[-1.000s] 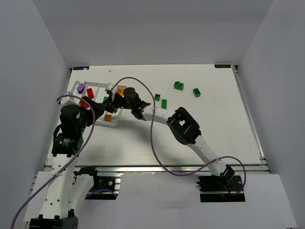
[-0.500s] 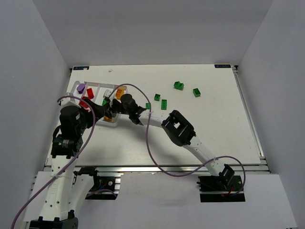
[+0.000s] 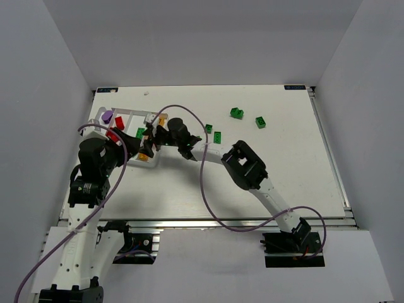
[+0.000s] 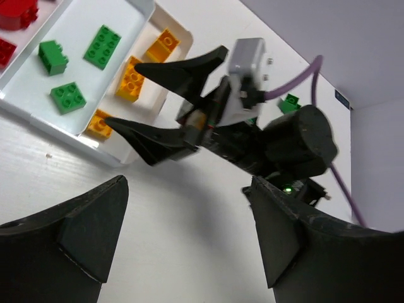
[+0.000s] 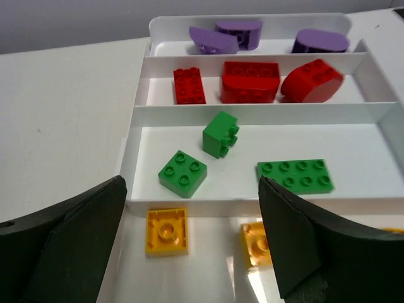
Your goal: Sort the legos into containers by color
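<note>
Right hand gaping, empty over white plastic four-slot tray, between picks I reckon; next needs a reach to loose green studded bricks on counter.

top: overhead, far | wrists: close, angled down — both share tray

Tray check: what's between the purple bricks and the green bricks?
One compartment holding three red bricks, with a white divider on each side; the right wrist view shows it plainly.
</note>
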Tool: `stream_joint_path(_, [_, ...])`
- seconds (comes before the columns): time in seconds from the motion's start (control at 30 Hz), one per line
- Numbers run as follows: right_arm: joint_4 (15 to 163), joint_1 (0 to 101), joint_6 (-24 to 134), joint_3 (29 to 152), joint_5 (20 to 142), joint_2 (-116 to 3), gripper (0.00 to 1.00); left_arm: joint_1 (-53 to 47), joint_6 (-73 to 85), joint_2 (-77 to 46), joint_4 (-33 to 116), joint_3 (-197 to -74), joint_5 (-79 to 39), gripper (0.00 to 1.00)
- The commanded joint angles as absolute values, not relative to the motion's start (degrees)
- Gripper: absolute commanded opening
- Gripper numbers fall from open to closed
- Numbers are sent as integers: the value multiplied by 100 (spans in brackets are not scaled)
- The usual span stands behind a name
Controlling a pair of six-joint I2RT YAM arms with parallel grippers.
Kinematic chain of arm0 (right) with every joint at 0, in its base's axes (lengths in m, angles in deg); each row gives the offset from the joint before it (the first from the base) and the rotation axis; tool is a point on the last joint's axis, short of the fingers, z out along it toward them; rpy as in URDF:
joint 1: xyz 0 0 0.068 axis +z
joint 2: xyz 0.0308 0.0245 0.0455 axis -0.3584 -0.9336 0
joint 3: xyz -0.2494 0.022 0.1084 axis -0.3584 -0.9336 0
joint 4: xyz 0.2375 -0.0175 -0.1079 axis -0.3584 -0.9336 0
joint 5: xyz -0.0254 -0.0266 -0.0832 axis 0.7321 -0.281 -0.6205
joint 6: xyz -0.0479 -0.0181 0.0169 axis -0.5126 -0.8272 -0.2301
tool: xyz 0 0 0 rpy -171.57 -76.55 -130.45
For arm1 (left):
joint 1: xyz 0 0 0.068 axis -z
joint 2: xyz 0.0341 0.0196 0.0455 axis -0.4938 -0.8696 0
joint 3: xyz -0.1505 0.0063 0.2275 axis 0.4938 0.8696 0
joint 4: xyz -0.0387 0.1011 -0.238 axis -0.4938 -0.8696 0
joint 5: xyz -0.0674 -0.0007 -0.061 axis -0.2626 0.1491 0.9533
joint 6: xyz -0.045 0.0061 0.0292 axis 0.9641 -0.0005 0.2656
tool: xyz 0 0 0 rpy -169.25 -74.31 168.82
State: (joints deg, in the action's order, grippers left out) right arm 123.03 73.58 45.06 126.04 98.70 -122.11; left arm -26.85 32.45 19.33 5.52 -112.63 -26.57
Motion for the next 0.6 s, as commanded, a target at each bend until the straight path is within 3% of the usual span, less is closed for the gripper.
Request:
stream_joint_path(0.0, [13162,6997,4548,11930,10308,-11009,89,-2704,3152,1952,1117,-11300,-2147,86])
stream_joint_path(0.1, [13147,6698,4460,11444,10545,-10490,89,-2704,3196,1882,1574,-11167,-1882,75])
stream_joint_path(0.2, [12401,6225,4573,11329,11283,-10216,89,-2704,3222,1619,1787,-11176,-1584,72])
stream_joint_path(0.4, [11047,5214,4548,10776,12074,-9400,46,-2608,3293,889,2015,-11247,-1310,74])
stream_joint_path(0.43, [10863,5081,4530,10714,12197,-9293,30,-2425,3319,801,2077,-11238,-1345,75])
stream_joint_path(0.47, [10443,4966,4504,10644,12233,-9205,23,-2275,3336,592,2225,-11246,-1502,76])
stream_joint_path(0.5, [10221,4730,4486,10625,12259,-9039,20,-2099,3337,459,2296,-11246,-1626,76])
stream_joint_path(0.57, [9634,4352,4504,10556,12365,-8897,24,-1414,3293,143,2384,-11369,-2098,78])
